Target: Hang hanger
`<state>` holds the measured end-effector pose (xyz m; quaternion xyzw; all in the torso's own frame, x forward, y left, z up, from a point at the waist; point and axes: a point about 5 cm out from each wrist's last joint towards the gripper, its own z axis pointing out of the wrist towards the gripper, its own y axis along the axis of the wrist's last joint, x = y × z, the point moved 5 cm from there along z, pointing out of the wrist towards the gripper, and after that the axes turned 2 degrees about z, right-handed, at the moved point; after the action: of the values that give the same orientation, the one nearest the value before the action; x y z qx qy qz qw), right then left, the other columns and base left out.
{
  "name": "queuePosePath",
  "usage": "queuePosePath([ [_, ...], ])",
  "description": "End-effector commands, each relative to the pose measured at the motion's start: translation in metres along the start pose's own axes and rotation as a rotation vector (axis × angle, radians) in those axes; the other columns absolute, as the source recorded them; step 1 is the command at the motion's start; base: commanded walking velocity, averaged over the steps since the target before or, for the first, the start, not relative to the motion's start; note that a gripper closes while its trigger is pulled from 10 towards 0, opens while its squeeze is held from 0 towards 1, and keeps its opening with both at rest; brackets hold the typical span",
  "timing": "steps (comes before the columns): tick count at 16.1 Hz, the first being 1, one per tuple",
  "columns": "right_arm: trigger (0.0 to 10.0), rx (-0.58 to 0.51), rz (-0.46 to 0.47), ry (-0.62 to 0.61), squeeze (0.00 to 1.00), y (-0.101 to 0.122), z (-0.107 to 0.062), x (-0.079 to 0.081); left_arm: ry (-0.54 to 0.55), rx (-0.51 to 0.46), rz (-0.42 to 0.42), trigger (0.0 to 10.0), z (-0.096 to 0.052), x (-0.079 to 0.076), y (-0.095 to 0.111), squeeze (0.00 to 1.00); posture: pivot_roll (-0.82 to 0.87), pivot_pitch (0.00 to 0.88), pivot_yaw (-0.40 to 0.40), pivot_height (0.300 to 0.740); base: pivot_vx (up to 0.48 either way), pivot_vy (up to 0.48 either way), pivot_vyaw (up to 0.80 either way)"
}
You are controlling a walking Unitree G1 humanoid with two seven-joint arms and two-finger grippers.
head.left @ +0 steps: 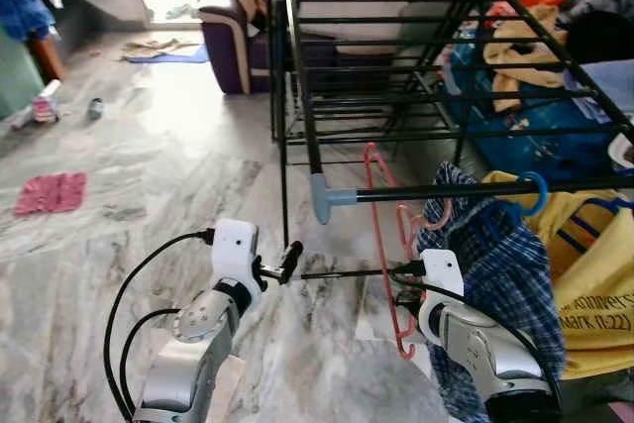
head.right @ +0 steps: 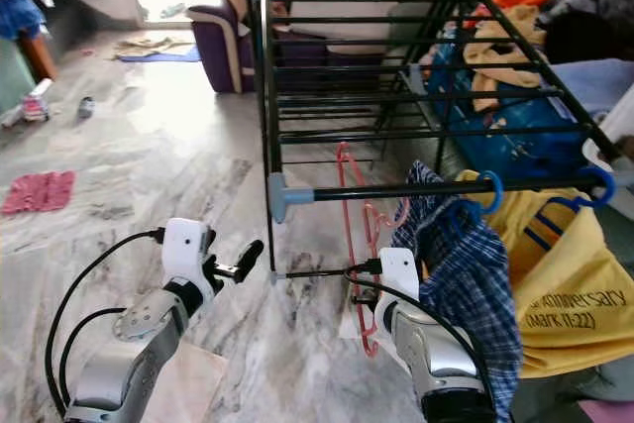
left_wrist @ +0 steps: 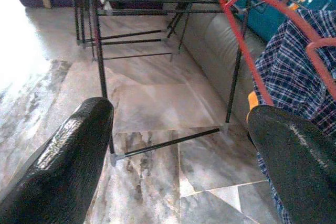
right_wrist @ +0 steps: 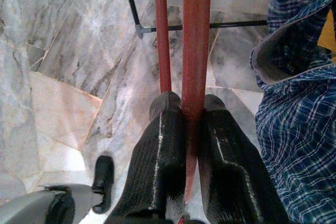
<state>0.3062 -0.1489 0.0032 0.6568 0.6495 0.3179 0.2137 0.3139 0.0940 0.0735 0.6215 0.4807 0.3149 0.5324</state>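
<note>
Our right gripper pinches the red hanger, its long axis upright and its hook just below the drying rack's front bar, the target directly above, while our left gripper gapes empty nearby.

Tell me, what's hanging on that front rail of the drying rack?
A blue checked shirt and a yellow shirt on blue hangers. The right gripper grips a red hanger beside them; its hook's hold is unclear.
</note>
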Motion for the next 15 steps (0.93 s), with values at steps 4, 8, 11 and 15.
queuePosePath([
  [4,10.0,0.011,-0.074,0.042,0.00,-0.011,-0.008,0.013,-0.019,0.031,-0.002,10.0,0.000,-0.006,-0.004,0.00,0.05,0.037,-0.053,0.740,0.000,0.000,0.00],
  [8,10.0,-0.023,-0.127,0.041,0.00,-0.004,-0.015,0.021,-0.030,0.029,0.001,10.0,0.000,-0.008,-0.003,0.00,0.04,0.035,-0.052,0.740,0.000,0.000,0.00],
  [11,10.0,-0.058,-0.136,0.024,0.00,0.007,-0.014,0.022,-0.038,0.023,-0.001,10.0,0.001,-0.010,-0.001,0.00,0.05,0.040,-0.053,0.740,0.000,0.000,0.00],
  [15,10.0,-0.098,-0.157,0.050,0.00,0.022,-0.014,0.034,-0.040,0.019,0.006,10.0,-0.001,-0.009,0.000,0.00,0.06,0.038,-0.058,0.740,0.000,0.000,0.00],
])
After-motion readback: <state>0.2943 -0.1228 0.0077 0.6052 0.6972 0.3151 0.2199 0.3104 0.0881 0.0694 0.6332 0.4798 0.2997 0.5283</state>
